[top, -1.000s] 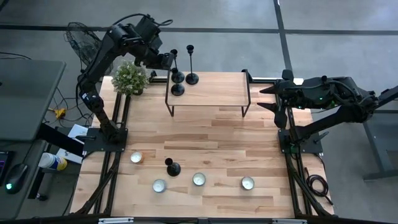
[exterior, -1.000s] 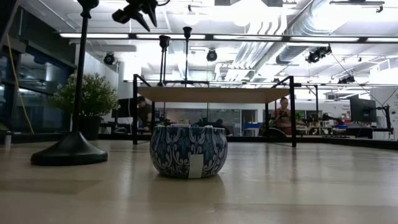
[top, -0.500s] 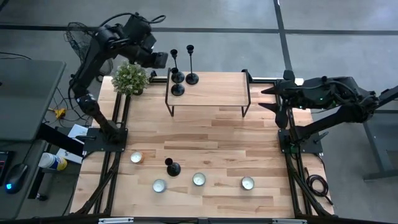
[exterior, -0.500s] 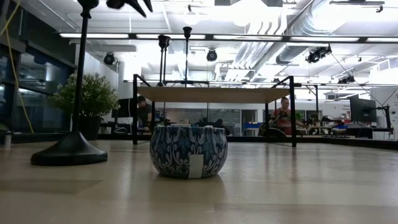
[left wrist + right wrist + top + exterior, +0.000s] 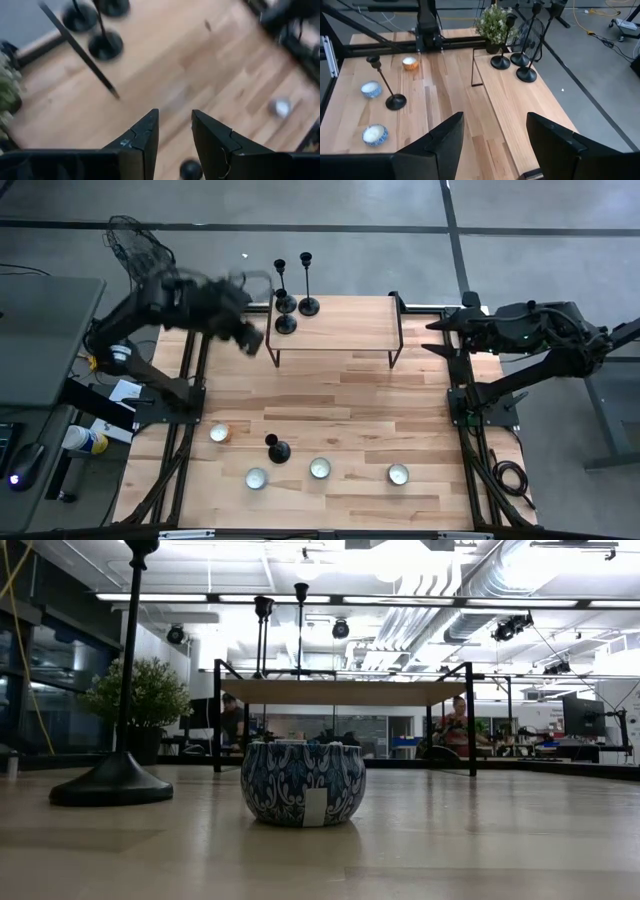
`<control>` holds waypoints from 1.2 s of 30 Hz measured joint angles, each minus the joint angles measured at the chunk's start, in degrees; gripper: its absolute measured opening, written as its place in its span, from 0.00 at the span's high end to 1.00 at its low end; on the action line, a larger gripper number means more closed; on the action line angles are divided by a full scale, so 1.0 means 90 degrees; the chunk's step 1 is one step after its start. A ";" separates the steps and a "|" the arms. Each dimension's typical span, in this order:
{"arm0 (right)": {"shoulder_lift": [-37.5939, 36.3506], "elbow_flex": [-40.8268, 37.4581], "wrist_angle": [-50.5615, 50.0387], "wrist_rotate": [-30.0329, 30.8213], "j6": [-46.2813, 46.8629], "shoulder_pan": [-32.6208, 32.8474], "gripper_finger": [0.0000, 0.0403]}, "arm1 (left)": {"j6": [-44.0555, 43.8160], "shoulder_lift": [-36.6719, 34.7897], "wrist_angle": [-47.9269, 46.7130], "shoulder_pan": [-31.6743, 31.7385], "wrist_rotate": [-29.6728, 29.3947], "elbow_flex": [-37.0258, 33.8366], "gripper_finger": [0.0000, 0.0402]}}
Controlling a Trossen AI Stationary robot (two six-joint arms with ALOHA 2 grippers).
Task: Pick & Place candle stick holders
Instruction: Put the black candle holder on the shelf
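Note:
Three black candlesticks stand by their round bases on the far left end of the raised wooden shelf [image 5: 340,322]: one [image 5: 286,324], a second [image 5: 286,302] and a third [image 5: 309,306]. A fourth candlestick [image 5: 277,449] stands on the table near the front, and shows tall at the left of the low view [image 5: 120,780]. My left gripper [image 5: 252,340] is open and empty, blurred, just left of the shelf's near left corner; its wrist view [image 5: 172,125] looks down on the table. My right gripper [image 5: 435,337] is open and empty at the table's right edge.
Several tealight cups lie along the front: one [image 5: 219,433], a second [image 5: 256,478], a third [image 5: 320,468], another [image 5: 398,474]; a blue patterned one fills the low view [image 5: 303,783]. A potted plant [image 5: 495,22] stands at the far left corner. The table's middle [image 5: 330,395] is bare wood.
My left gripper has left the candlesticks at the shelf's far left end, swinging toward the table's near edge, past the shelf's left end. It has gone out of the top of the low view. The candlesticks stand as before.

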 joint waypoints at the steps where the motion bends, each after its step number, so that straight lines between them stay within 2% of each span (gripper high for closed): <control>1: 0.0002 0.0001 -0.0040 0.0000 -0.0009 0.0001 0.48 | -0.0102 -0.0095 0.0002 -0.0261 -0.0049 -0.0269 0.72; 8: 0.0002 0.0000 -0.0235 -0.0001 -0.0004 0.0000 0.48 | -0.1448 -0.0659 0.0006 -0.1964 -0.0200 -0.1979 0.72; 14: 0.0002 0.0002 -0.0295 -0.0022 -0.0002 0.0002 0.48 | -0.2860 -0.0865 0.0034 -0.3523 -0.0643 -0.3069 0.72; 20: 0.0002 0.0000 -0.0407 -0.0024 -0.0041 0.0000 0.48 | -0.3064 -0.0787 0.0950 -0.4769 -0.0557 -0.4206 0.72; 26: 0.0002 0.0001 -0.0444 -0.0026 -0.0086 0.0001 0.48 | -0.2991 -0.0762 0.2841 -0.5266 -0.0734 -0.5420 0.72; 31: 0.0002 0.0002 -0.0443 -0.0029 -0.0166 0.0002 0.48 | -0.2362 -0.0761 0.4492 -0.5246 -0.0673 -0.6400 0.72; 36: 0.0002 0.0002 -0.0440 -0.0080 -0.0167 0.0000 0.48 | -0.2151 -0.0761 0.5445 -0.5250 -0.0702 -0.7041 0.72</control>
